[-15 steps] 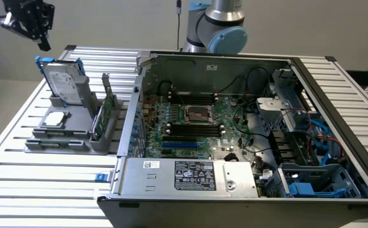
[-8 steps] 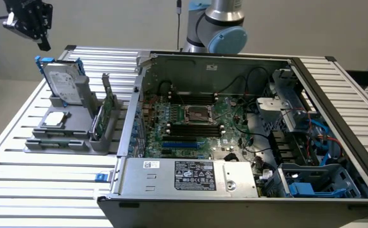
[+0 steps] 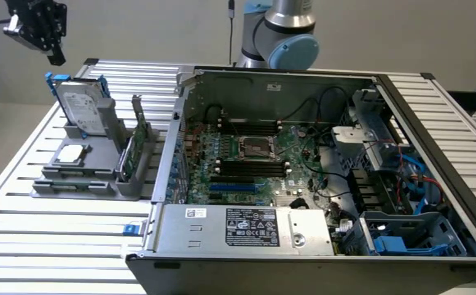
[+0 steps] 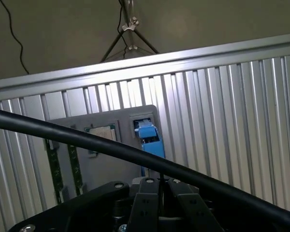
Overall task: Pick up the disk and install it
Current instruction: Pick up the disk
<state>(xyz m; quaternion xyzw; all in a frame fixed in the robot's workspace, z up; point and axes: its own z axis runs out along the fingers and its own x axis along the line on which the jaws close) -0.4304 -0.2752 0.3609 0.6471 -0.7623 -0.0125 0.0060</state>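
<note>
Silver-grey metal hard disk with a white label, framed in a blue plastic carrier (image 3: pixel 82 107): stands on end in the rear slot of the grey plastic parts stand (image 3: pixel 90 181). Long axis runs up and down, top leaning a little toward the exterior view's left. Labelled broad face looks toward the exterior camera. Blue carrier tabs stick out at the top corners. From my wrist I see it end-on, a blue block (image 4: pixel 147 137) in the stand's slot.

Same stand: small square silver chip (image 3: pixel 71 153) lying flat in front of the disk; thin green circuit cards (image 3: pixel 135 144) on edge on the side facing the open black computer case (image 3: pixel 434 132).

Stand sits on the ribbed aluminium table (image 3: pixel 58 246), at the exterior view's left of the case, just beside it.

My black claw (image 3: pixel 53 54) hangs high over the table's far corner, above the disk and slightly to the exterior view's left of it, well apart, tips slanting downward. Almost closed. My grey and light-blue arm joint (image 3: pixel 291 43) stands behind the case's back wall. Thick black cable (image 4: pixel 87 140) crosses slantwise in front of my wrist camera, above the claw (image 4: pixel 159 212).
</note>
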